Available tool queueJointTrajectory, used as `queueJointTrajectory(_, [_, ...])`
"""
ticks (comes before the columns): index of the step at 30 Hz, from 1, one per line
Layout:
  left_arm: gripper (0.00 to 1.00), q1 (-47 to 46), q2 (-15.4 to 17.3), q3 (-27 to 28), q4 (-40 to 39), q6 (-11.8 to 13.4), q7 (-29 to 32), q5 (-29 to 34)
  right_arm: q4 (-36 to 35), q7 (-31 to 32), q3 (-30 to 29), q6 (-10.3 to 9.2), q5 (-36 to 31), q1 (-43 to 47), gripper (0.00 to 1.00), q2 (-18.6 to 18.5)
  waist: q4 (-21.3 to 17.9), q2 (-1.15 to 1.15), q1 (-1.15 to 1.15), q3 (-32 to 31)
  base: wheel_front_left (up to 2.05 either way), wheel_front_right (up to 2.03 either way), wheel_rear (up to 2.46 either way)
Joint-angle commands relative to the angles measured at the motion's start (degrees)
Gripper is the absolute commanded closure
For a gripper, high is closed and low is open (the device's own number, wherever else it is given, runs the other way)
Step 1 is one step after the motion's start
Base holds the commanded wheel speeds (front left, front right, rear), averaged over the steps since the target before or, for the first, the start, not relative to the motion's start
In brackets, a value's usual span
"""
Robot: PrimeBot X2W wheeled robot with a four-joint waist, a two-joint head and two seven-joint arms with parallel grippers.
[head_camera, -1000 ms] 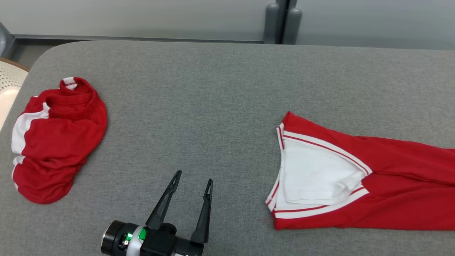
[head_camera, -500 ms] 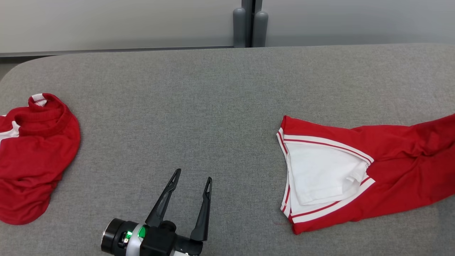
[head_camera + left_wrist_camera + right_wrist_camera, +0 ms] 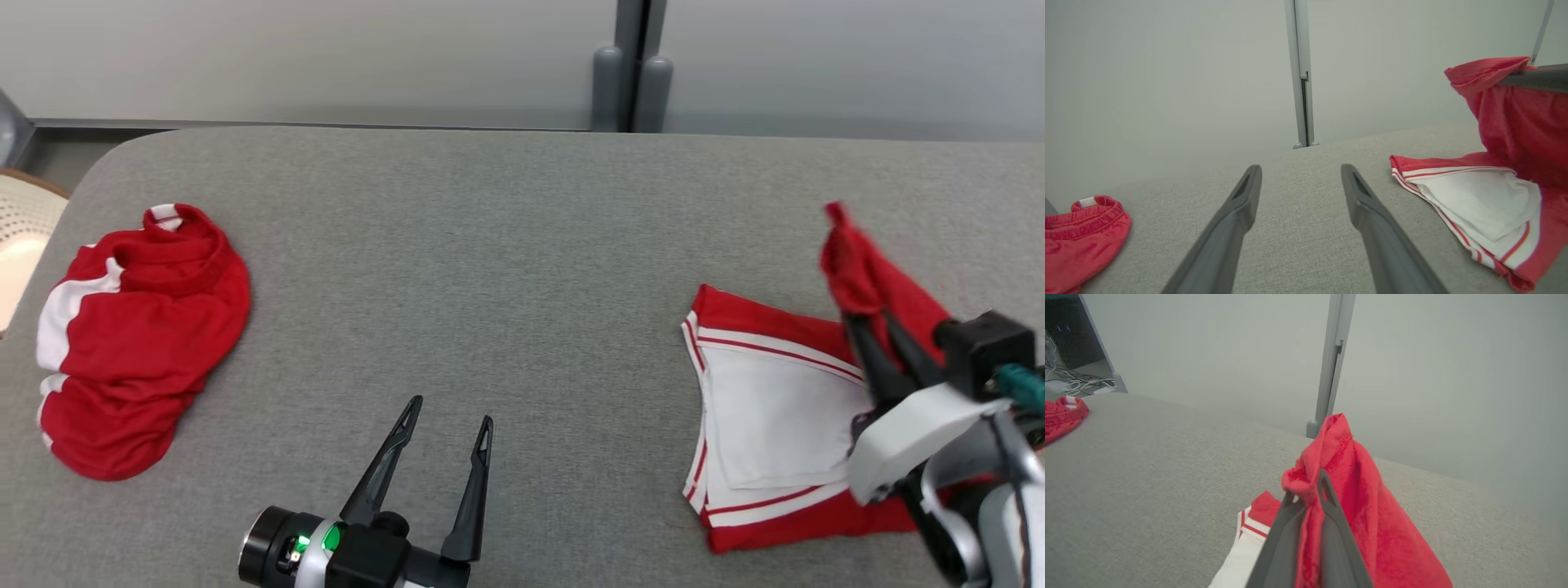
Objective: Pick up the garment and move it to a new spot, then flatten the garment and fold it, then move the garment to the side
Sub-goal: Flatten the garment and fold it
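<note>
The garment (image 3: 767, 408), red with a white panel and striped trim, lies at the right of the grey surface (image 3: 490, 245), and one red corner of it is raised off the cloth-covered top. The right gripper (image 3: 869, 320) holds that corner, its jaws pressed together with a bunch of red fabric pinched between them, while most of the garment rests flat below. The left gripper (image 3: 451, 411) hovers low over the near middle of the surface, jaws spread wide and holding nothing. This looks like a fold of the flat garment under way. To do it well, the right arm should probably lay the held end over the white panel toward the garment's left edge, then let go. It should stay well apart from the second red bundle (image 3: 139, 343) crumpled at the far left. The pinch looks small, so a slow, steady motion seems wise, and the idle left jaws could take a second edge to help fold the cloth. As for containers, a pale perforated object (image 3: 18, 216) shows past the left edge; I cannot tell what it is or what it holds.
</note>
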Motion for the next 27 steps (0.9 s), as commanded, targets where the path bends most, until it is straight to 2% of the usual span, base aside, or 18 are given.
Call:
queueJointTrajectory(1, [0.0,0.0,0.0,0.2,0.1,-0.4,-0.1,0.0,-3.0,2.0,0.4,-0.13,-0.9,2.0,1.0,0.9,1.3,0.0,0.0,-0.1,0.0,0.0,0.0])
queueJointTrajectory(5, [0.0,0.1,-0.4,0.3,0.4,-0.6,-0.1,-0.3,-8.6,6.6,2.1,-0.13,-1.5,6.1,1.0,3.8,3.0,0.0,0.0,-0.3,0.0,0.0,0.0])
queueJointTrajectory(9, [0.0,0.0,-0.7,0.4,0.6,-0.8,-0.1,-0.5,-7.6,8.4,3.7,-0.13,-1.2,8.1,1.0,5.0,4.0,0.0,0.0,-0.4,0.0,0.0,0.0])
queueJointTrajectory(10, [0.0,0.0,-0.7,0.5,0.6,-0.9,-0.1,-0.5,-7.1,8.1,4.0,-0.13,-1.0,8.2,0.87,5.5,4.2,0.0,0.0,-0.4,0.0,0.0,0.0])
queueJointTrajectory(11, [0.0,0.0,-0.8,0.5,0.6,-0.9,-0.1,-0.5,-6.6,7.7,4.1,-0.13,-1.1,8.1,0.0,5.8,4.3,0.0,0.0,-0.4,0.0,0.0,0.0])
queueJointTrajectory(18, [0.0,0.7,-1.0,1.0,0.6,-0.8,-0.1,-0.1,-7.2,3.3,3.4,-0.13,1.3,6.7,0.0,7.2,3.8,0.0,0.0,-0.8,0.0,0.0,0.0])
queueJointTrajectory(27, [0.0,0.5,-1.1,2.3,-0.2,-1.2,-0.1,0.1,-5.2,-6.8,-8.2,-0.11,-0.9,6.7,0.0,4.6,0.5,0.0,0.0,-1.7,0.0,0.0,0.0])
